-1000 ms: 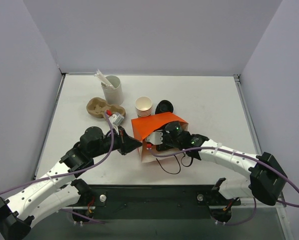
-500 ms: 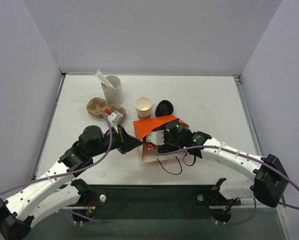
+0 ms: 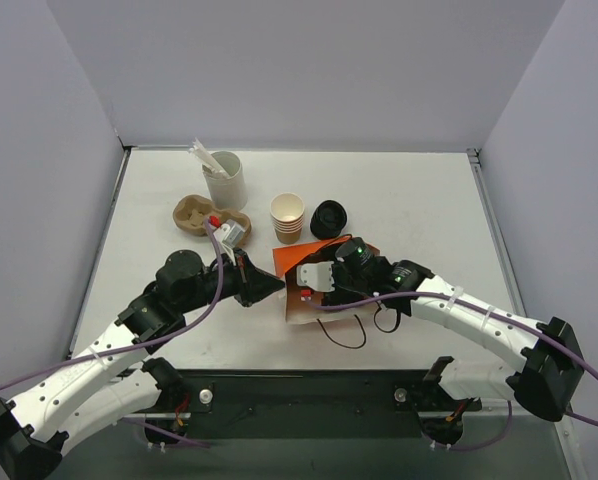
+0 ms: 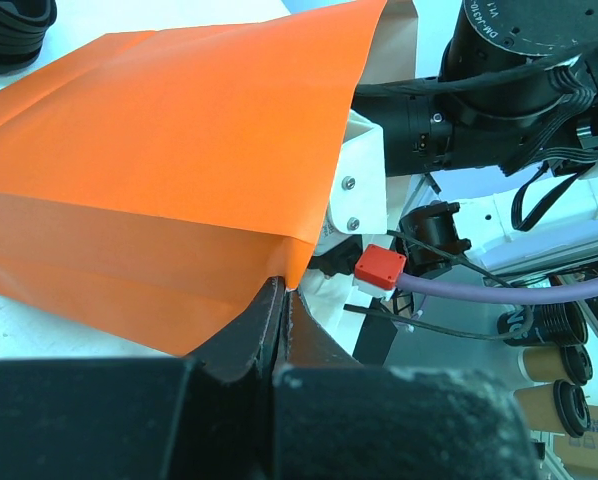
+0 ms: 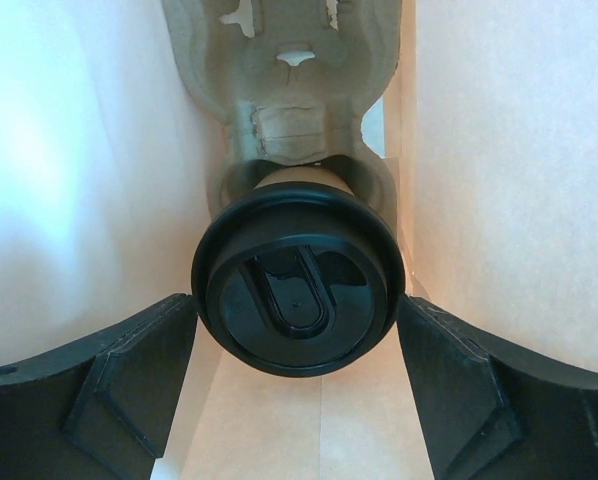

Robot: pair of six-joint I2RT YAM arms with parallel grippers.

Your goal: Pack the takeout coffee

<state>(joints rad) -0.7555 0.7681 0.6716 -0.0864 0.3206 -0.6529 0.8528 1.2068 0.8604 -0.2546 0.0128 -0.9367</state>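
One bag (image 3: 297, 258): orange paper, standing upright mid-table, worked from both sides.
Left gripper (image 4: 279, 300): clamped shut on the bag's open edge, which holds the mouth up.
Right gripper (image 5: 297, 310): reaching inside the bag, fingers (image 5: 109, 390) spread wide, one on each side of the black lid (image 5: 297, 295). As far as I can tell it is not squeezing the lid.
Coffee (image 5: 297, 178): deep inside the bag, lid towards the wrist camera, cup seated in a hole of the pulp tray (image 5: 294, 60).
Change: over the last second the right jaws have widened off the lid. From above, that gripper has backed a little out of the bag mouth and the bag's back wall has tipped back more upright.
Meaning: the cup looks delivered and let go — packing seems nearly done.
Next: probably a straight withdrawal, with the fingers kept clear of the lid rim.
Risk: a finger catching the lid could drag the cup out of its hole — or tip it.
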